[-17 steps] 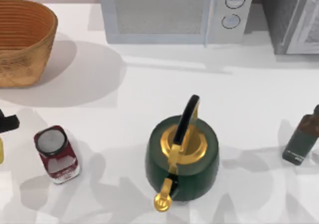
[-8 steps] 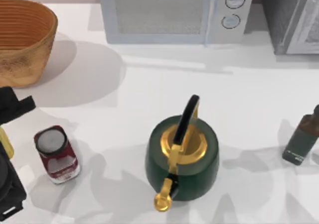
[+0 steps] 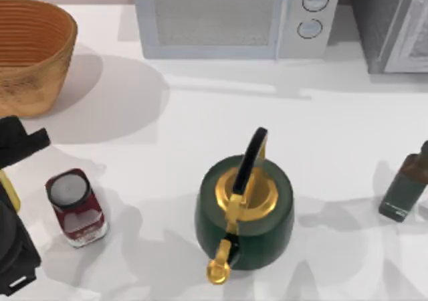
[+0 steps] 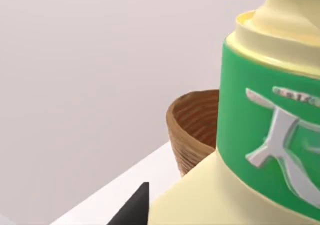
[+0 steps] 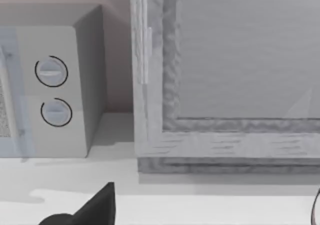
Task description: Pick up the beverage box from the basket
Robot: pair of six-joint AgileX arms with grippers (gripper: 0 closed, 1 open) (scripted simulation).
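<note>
White table point(image 3: 200, 120) | left fingers point(image 3: 9, 188) grip beverage box point(image 4: 260, 150) beside basket point(image 3: 30, 47) | right fingers: cannot tell

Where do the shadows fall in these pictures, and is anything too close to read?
Top view: the woven orange-brown wicker basket casts a soft shadow rightward on the white table. Left wrist view: the yellow-tan, green-marked beverage box looms close, cropped.

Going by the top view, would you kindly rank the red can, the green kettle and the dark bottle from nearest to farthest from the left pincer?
The left pincer sits at the table's left edge.
1. Red can: near the left edge, just beside the arm.
2. Green kettle: middle of the table.
3. Dark bottle: far right edge.
</note>
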